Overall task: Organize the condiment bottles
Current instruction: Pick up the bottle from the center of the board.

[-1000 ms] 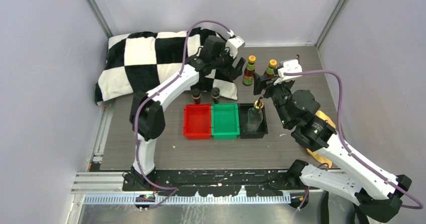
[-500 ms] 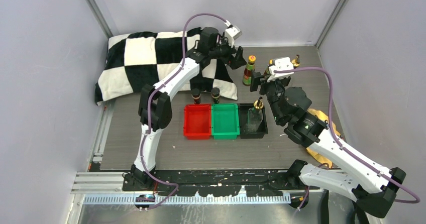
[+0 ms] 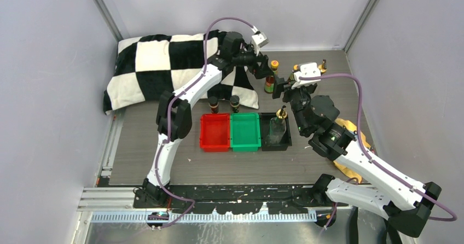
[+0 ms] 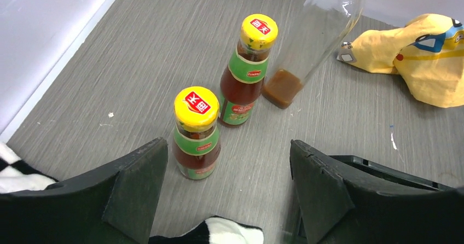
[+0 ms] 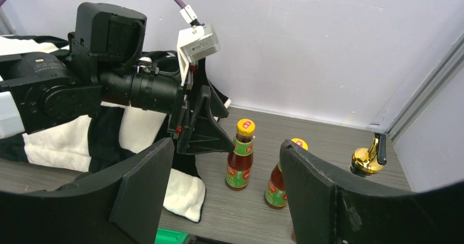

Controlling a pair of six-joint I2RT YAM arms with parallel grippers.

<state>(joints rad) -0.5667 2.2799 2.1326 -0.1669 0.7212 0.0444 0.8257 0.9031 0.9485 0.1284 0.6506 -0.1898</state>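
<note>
the left pincer (image 3: 266, 69) reaches over the far edge of the table (image 3: 246, 167), right of the middle; it is released, its fingers (image 4: 137, 192) spread wide and nothing held between them; just past the fingertips stands the nearer sauce bottle (image 4: 196, 137), reddish-brown with a yellow cap and a green label, upright and apart from both fingers; the second sauce bottle (image 4: 246, 82) stands upright just beside it, a little closer to the right edge; in the top view the right arm's wrist hides most of that second one.

the right pincer (image 3: 286, 87) sits between the black tray (image 3: 285, 144) and the two sauce bottles; it too is released and grasps nothing; in its own camera both sauce bottles show in the gap beyond it, the second partly behind one finger.

a tall glass bottle (image 3: 323, 64) with a gold top stands near the far right corner, a little brown liquid at its bottom; the other glass bottle (image 3: 279, 125) stands upright inside the black tray, near the middle of the table; the red tray (image 3: 214, 144) and green tray (image 3: 245, 144) lie touching in a row to its left; two short dark bottles (image 3: 213, 104) stand just behind those trays, against the edge of a checkered cloth (image 3: 158, 63) that covers the far left corner; a yellow cloth (image 4: 432, 47) lies toward the right edge.
</note>
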